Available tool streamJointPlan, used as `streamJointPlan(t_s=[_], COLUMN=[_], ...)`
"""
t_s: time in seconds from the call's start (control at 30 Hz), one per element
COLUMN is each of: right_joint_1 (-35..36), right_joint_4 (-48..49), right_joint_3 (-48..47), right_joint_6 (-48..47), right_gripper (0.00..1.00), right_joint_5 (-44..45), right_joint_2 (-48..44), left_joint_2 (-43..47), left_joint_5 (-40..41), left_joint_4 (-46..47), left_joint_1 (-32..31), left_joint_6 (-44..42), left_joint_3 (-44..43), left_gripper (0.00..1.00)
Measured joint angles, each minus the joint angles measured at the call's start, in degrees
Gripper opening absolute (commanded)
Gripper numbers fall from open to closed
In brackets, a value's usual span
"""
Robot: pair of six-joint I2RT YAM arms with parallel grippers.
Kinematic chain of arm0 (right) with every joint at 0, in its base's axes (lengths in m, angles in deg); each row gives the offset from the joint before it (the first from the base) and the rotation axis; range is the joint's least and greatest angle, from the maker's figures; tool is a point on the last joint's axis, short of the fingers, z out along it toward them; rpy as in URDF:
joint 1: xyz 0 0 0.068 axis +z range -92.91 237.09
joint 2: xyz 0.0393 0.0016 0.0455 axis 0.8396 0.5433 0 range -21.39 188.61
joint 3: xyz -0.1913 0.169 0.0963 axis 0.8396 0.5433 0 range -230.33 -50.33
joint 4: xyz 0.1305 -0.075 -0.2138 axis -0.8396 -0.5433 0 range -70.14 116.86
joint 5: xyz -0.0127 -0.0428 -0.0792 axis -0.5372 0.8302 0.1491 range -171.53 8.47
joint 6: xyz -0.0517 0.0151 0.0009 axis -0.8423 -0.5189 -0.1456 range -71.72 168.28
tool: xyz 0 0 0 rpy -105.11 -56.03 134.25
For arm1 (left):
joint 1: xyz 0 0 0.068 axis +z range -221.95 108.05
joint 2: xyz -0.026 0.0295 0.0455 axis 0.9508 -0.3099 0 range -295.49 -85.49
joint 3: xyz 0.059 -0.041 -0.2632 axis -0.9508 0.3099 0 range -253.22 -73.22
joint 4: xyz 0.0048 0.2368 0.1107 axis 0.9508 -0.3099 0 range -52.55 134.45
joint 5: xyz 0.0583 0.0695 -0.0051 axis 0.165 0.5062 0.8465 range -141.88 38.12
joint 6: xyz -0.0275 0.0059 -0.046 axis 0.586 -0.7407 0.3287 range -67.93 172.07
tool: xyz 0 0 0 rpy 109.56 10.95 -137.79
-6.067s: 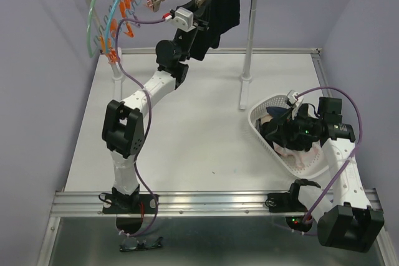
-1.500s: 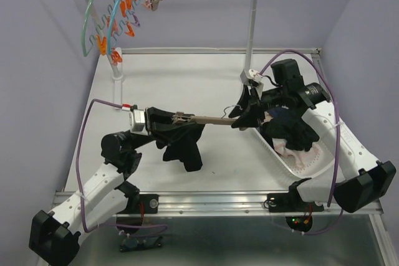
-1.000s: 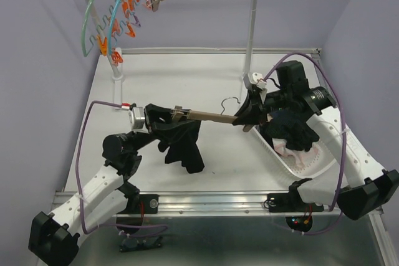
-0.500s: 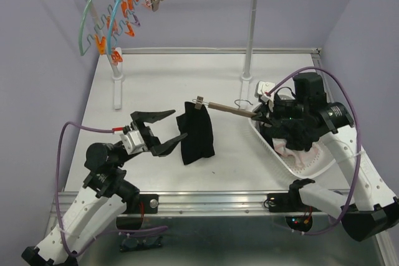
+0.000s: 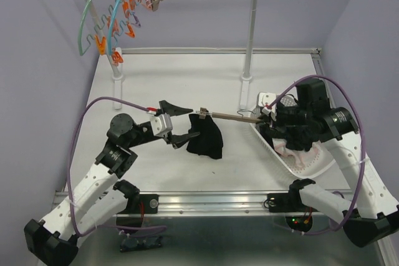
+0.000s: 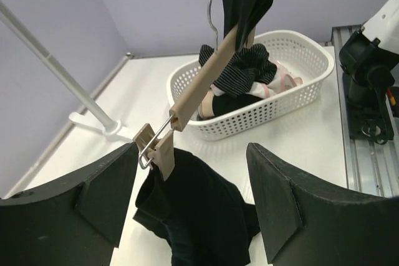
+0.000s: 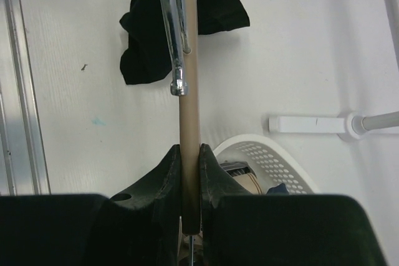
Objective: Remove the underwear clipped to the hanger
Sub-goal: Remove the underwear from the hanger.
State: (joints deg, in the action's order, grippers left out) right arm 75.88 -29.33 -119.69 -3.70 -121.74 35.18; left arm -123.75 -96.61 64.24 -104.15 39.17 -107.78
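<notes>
Looking across from the left, your left gripper [image 5: 182, 123] has its jaws spread wide with nothing in them. The black underwear [image 5: 207, 141] dangles just to its right, lined up with the opening, pinched in the clip [image 5: 201, 115] at the left end of the hanger [image 5: 234, 117]. That hanger runs lengthwise off to the right, where your right gripper [image 5: 267, 118] is clamped on the bar beside the basket [image 5: 298, 167]. Left arm's nearer, so I'd grab with that.
</notes>
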Motion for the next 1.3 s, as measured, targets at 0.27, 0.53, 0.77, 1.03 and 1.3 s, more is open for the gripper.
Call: streamJointPlan(t_s=[0.27,0.53,0.77,1.03,1.3], right_joint_1=[0.0,0.0,0.0,0.0,-0.07], right_joint_4=[-1.03,-1.66,-1.7,-1.79,-1.9], right_joint_3=[0.0,0.11,0.11,0.66,0.94], right_joint_6=[-1.27,-1.73,-1.86,-1.99,-2.12], right_gripper=[0.0,0.01,0.01,0.01,0.01], right_joint_5=[-2.01,-3.41,-4.07,-4.98,-5.18], right_joint_2=[-0.37,-0.52,-0.72,-0.72,-0.92], left_joint_2=[-6.51,-9.51,-13.35,-15.17,-15.26], left_joint_5=[-1.31,-1.53,-2.97,-4.04,-5.95], left_joint_4=[-0.96,-0.76,-1.66,-2.38,-1.55], left_joint_1=[0.0,0.0,0.0,0.0,-0.07], left_joint_6=[-1.86,-3.61,-4.46,-4.52,-2.8], left_joint_3=[-2.19,-4.39,-5.03,-6.69,-7.06], left_gripper=[0.81,0.78,0.65,0.6,0.14])
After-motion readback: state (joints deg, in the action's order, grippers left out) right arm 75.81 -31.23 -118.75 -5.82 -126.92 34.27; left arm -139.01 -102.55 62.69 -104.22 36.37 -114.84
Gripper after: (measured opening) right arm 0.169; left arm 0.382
